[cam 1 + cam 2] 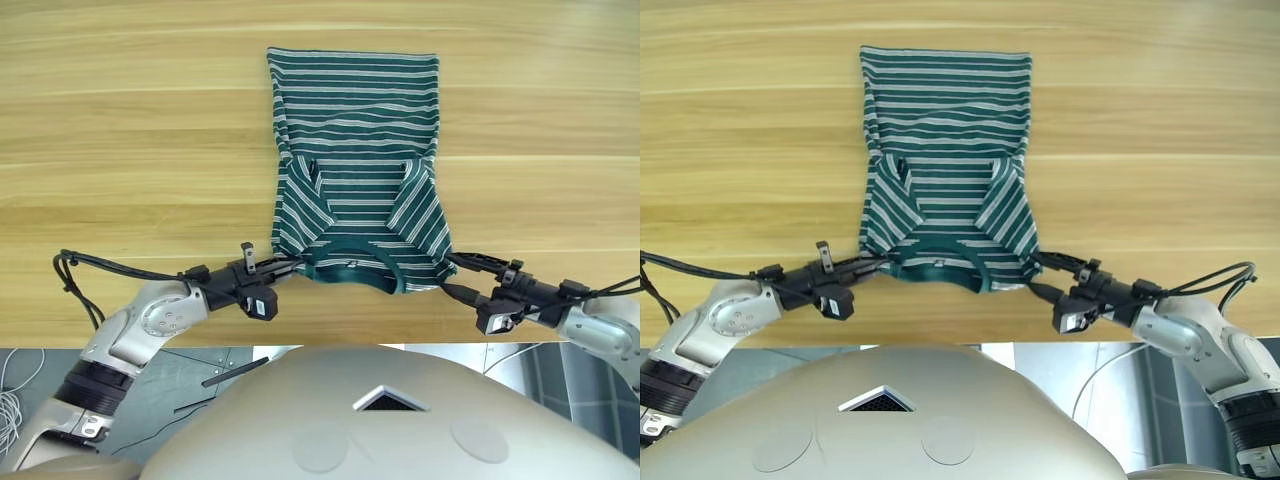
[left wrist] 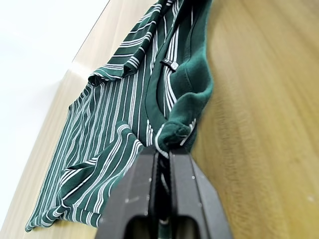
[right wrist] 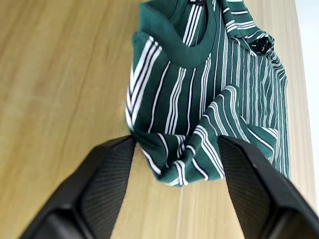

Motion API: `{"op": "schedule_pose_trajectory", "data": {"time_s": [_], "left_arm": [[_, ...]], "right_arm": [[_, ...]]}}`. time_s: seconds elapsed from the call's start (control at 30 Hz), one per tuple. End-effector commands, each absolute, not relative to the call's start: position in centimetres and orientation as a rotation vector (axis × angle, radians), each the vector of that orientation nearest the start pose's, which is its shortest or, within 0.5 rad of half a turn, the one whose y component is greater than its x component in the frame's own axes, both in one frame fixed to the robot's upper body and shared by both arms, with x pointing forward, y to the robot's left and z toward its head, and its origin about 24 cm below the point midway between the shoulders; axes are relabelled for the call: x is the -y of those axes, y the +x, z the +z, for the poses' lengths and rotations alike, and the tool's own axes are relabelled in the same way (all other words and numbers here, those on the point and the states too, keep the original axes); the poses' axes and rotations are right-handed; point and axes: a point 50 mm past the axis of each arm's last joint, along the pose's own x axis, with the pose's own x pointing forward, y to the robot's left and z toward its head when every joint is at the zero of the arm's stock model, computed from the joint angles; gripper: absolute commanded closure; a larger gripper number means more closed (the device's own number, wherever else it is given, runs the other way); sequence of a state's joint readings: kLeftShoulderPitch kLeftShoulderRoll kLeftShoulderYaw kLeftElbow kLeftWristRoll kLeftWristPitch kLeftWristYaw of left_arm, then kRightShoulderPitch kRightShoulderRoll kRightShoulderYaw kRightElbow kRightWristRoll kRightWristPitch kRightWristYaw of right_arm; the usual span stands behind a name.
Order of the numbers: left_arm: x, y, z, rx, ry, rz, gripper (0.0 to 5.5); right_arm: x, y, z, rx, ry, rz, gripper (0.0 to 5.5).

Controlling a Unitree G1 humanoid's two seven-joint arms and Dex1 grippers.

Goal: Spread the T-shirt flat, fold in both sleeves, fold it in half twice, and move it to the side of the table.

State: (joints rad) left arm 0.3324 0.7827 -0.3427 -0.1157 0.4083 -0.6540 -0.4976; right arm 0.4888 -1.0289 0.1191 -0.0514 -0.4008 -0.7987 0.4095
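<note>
A dark green T-shirt (image 1: 355,140) with white stripes lies flat on the wooden table (image 1: 120,150), both sleeves folded in over the body and its collar (image 1: 350,262) towards the near edge. My left gripper (image 1: 290,262) is shut on the shirt's shoulder corner left of the collar; the left wrist view shows the fabric bunched between the closed fingers (image 2: 162,154). At the other shoulder corner my right gripper (image 1: 452,275) stands open, and in the right wrist view that corner of the T-shirt (image 3: 199,89) lies between its spread fingers (image 3: 109,174).
The table's near edge (image 1: 330,343) runs just behind both grippers. Bare wood stretches wide to the left and right of the shirt and beyond its far hem (image 1: 352,55).
</note>
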Motion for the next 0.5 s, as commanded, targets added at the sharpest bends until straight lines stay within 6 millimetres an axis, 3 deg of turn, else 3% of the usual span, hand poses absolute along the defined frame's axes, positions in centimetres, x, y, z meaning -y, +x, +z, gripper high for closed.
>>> {"op": "schedule_pose_trajectory", "data": {"time_s": [0.03,0.23,0.47,0.5], "left_arm": [[-17.5,12.3,0.2,-0.033,0.992,-1.28,5.4],[-17.9,12.1,0.0,-0.05,0.993,-1.262,5.4],[-17.5,12.2,0.0,-0.036,0.988,-1.271,5.4],[-17.5,12.2,0.0,-0.035,0.989,-1.272,5.4]], "right_arm": [[25.7,11.8,2.2,-0.154,-1.193,1.221,2.42],[26.3,12.7,2.2,-0.156,-1.211,1.2,2.42],[23.9,12.0,1.6,-0.086,-1.147,1.301,2.42],[23.9,12.0,1.6,-0.085,-1.145,1.305,2.64]]}}
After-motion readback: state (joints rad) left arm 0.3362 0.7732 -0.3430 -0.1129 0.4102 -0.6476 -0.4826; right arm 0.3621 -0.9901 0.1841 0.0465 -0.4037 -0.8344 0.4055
